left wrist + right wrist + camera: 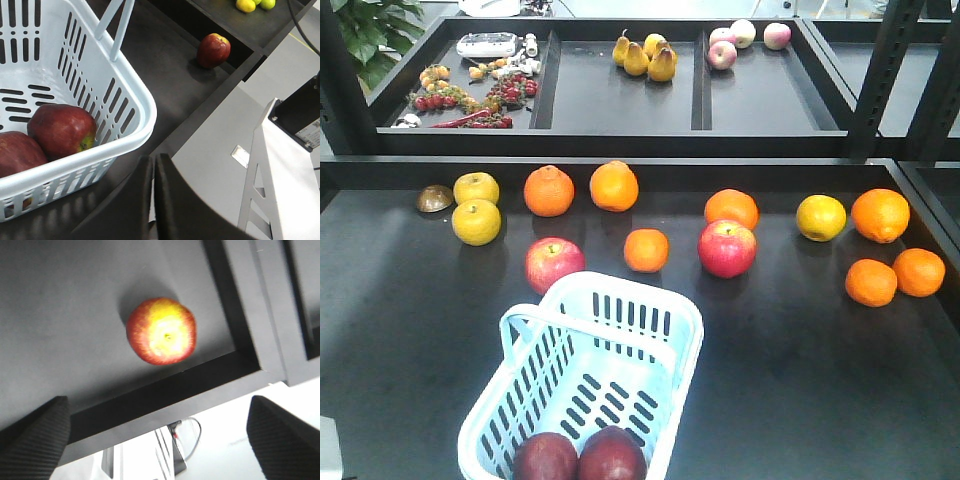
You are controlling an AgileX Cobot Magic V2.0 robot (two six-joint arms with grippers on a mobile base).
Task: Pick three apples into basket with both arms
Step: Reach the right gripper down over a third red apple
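Your left tool (152, 167) is pressed closed with nothing in it, hanging just outside the near wall of the basket (135, 102), over the surface (800, 380) edge. Your right tool (160, 432) is spread wide and empty, its two fingers (35, 435) low in the wrist view, with an apple (161, 330) on the surface above the gap, close to the raised rim. That apple shows red skin with a broad yellow crown; whether it is the dark one you want, I cannot tell from this view.

Two dark apples (578, 457) already lie touching each other in the basket's near end, so by my reading you are on the third and last pick. The left wrist view shows another dark red apple (214, 50) alone on the surface near its edge, well apart from the basket; it may be the same fruit, but I cannot confirm it.

The next move, as I judge it, calls for bringing the open right tool forward until the fingers flank the apple. Mind the rim beside it, which leaves little room on that side.
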